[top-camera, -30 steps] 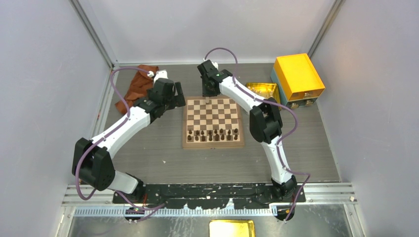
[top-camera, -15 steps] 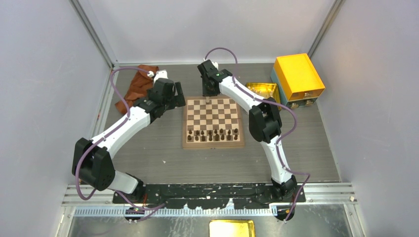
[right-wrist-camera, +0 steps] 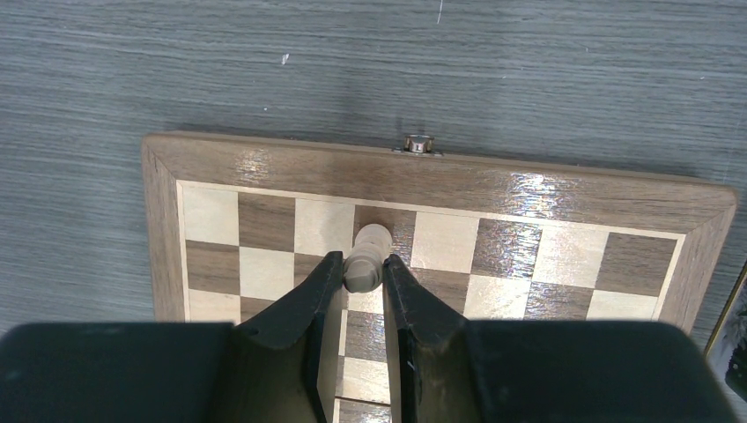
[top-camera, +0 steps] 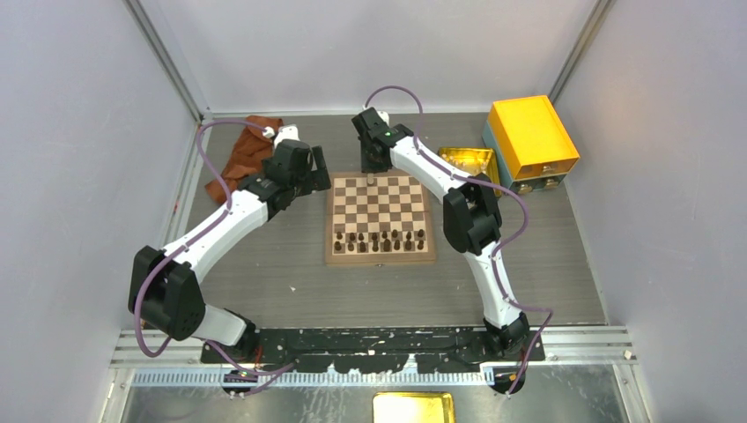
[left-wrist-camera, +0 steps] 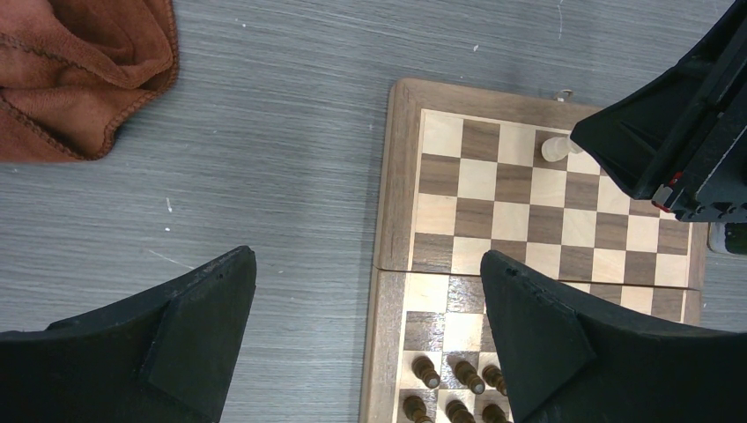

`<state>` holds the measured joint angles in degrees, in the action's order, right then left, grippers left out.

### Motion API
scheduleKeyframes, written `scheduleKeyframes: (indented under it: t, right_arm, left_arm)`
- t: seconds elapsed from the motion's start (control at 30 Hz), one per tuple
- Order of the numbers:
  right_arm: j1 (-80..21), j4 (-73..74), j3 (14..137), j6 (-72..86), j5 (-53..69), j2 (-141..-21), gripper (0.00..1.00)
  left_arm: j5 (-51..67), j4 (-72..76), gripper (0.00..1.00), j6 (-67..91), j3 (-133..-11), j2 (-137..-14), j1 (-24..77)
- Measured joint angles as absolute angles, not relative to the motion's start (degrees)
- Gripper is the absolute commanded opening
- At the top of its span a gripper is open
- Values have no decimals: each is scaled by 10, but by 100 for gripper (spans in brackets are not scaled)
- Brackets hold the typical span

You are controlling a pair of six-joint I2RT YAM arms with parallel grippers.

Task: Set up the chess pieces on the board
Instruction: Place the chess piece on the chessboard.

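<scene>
The grey wood-grain bench [top-camera: 282,264] sat inside pale walls, with the board [top-camera: 380,218] at its centre, a rust cloth [top-camera: 244,156] at 10 o'clock and a yellow box [top-camera: 531,134] at 2 o'clock. Dark chessmen [top-camera: 379,238] filled the board's 6 o'clock rows. We judged a topple the main risk: if the pale chess piece [right-wrist-camera: 366,260] was released before its base sat flat, or a finger dragged it on the way out, it could fall and roll off the 12 o'clock border. We could not tell whether its base touched the square. The right tool [right-wrist-camera: 361,269] was narrowed to a slim gap, pinching that piece from both sides over the 12 o'clock row. The left tool [left-wrist-camera: 368,273] hung wide open at the board's 9 o'clock edge, holding nothing.
</scene>
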<state>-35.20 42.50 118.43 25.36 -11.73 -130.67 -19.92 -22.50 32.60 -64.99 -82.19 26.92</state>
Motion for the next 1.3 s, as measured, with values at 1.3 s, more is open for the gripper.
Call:
scheduleKeyframes:
  t: [1.3]
  right_arm:
    - [-347, 421, 1170, 241, -143, -1304, 1]
  left_arm:
    - [-199, -225, 100, 326, -647, -822, 269]
